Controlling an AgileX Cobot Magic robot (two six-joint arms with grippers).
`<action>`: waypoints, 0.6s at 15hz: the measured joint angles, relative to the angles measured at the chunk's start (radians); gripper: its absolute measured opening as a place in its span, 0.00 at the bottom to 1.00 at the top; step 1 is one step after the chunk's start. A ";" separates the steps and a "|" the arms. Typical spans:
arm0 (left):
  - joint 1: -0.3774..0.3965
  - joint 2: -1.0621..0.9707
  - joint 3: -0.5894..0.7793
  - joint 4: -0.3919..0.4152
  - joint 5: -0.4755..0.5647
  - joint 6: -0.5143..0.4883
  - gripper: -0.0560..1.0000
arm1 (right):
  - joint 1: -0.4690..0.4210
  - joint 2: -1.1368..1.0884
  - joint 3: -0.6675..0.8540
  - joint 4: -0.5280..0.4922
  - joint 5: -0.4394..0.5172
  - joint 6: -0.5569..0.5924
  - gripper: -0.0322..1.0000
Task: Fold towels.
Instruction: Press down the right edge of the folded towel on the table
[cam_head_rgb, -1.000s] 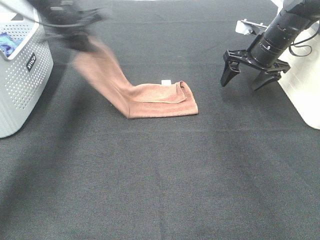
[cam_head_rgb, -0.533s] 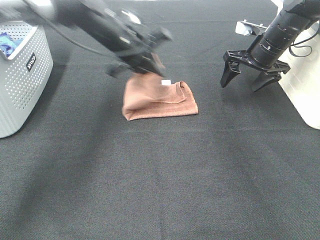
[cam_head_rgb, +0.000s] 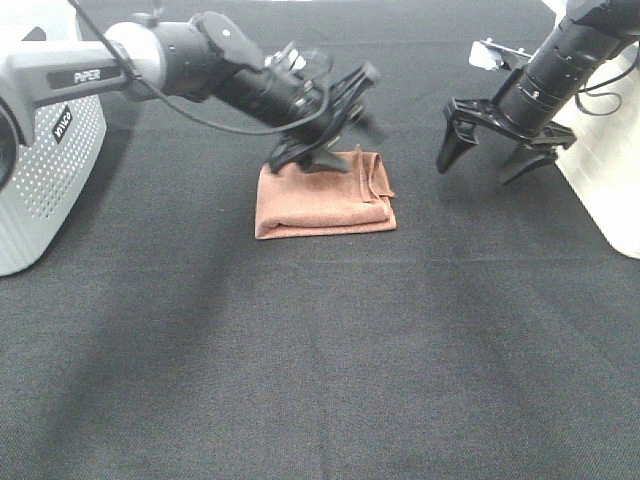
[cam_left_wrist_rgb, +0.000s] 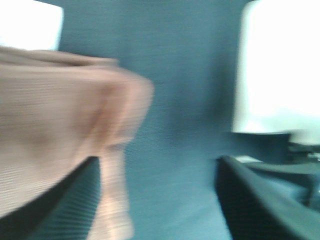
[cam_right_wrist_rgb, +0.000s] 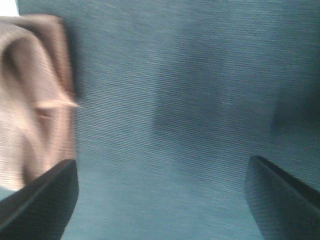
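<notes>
The reddish-brown towel (cam_head_rgb: 322, 194) lies folded in a small, roughly square stack on the black table, with its layered edges to the right. My left gripper (cam_head_rgb: 335, 122) hovers open just over the towel's far edge, blurred with motion and holding nothing. In the left wrist view the towel (cam_left_wrist_rgb: 60, 125) fills the left side, and the gripper (cam_left_wrist_rgb: 155, 200) has its fingers wide apart. My right gripper (cam_head_rgb: 490, 152) is open and empty, a little right of the towel. The right wrist view shows the towel (cam_right_wrist_rgb: 30, 100) beyond the spread gripper (cam_right_wrist_rgb: 160, 210).
A perforated white basket (cam_head_rgb: 40, 180) stands at the left edge. A white box (cam_head_rgb: 610, 190) stands at the right edge, behind the right arm. The small white object (cam_head_rgb: 495, 52) at the back right is part of my right arm's wrist. The black cloth-covered table (cam_head_rgb: 330, 350) stretches toward the front.
My left gripper swept right, carrying the towel's stretched-out left half over the rest, and let go. The towel is now a compact folded stack. The right arm barely moved.
</notes>
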 joint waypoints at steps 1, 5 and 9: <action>0.002 0.000 -0.001 -0.027 -0.007 0.055 0.67 | 0.000 0.000 0.000 0.035 0.008 -0.007 0.85; 0.098 -0.025 -0.001 -0.031 0.010 0.335 0.68 | 0.008 0.000 0.000 0.320 0.079 -0.145 0.85; 0.187 -0.080 -0.001 0.041 0.037 0.389 0.68 | 0.086 0.003 0.000 0.487 0.071 -0.257 0.85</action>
